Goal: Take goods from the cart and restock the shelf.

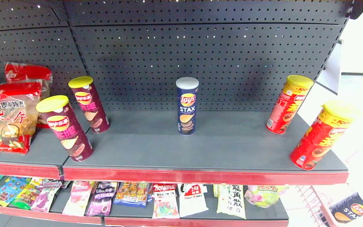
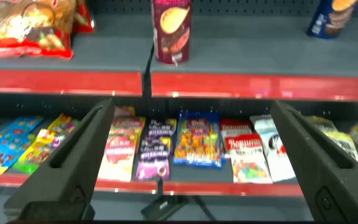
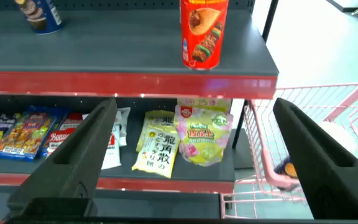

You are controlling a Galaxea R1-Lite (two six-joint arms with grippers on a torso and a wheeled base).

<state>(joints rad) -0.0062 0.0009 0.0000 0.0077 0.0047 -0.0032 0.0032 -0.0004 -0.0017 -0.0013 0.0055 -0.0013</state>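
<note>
A smooth blue can (image 1: 187, 106) stands upright mid-shelf (image 1: 219, 148). At five o'clock, the pink wire cart (image 1: 309, 197) holds a dark can (image 1: 351, 208) lying down. The left gripper (image 2: 191, 109) and right gripper (image 3: 194, 106) have their jaws apart.

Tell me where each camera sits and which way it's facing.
Head: on the head, looking forward and down at the upper shelf.
Left wrist: on left arm, facing snack packets past its open left gripper.
Right wrist: on right arm, facing red can and cart past its open right gripper.
Shared: the blue can, in all three.

head: high, facing shelf (image 1: 200, 148) | wrists: lower, same facing | shared: blue can (image 1: 187, 107)
</note>
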